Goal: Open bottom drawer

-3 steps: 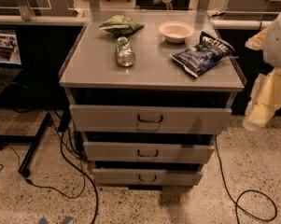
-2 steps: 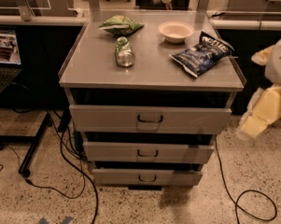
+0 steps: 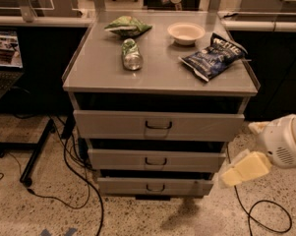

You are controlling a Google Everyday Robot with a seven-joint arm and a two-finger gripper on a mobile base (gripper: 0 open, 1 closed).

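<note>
While the narrow grey metal bottom drawer (image 3: pixel 123 186) sits lowest of three in the grey cabinet (image 3: pixel 78 80), pushed in, its small dark loop handle (image 3: pixel 155 187) is untouched. At the drawer's right end hangs the pale yellow claw (image 3: pixel 240 172) on a white arm (image 3: pixel 285 141), near but not touching; it is wide open.

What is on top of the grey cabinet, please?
A green bag, tipped can, white bowl, blue chip bag; anything under the bags is hidden. The gripper hangs right of the bottom drawer.
</note>
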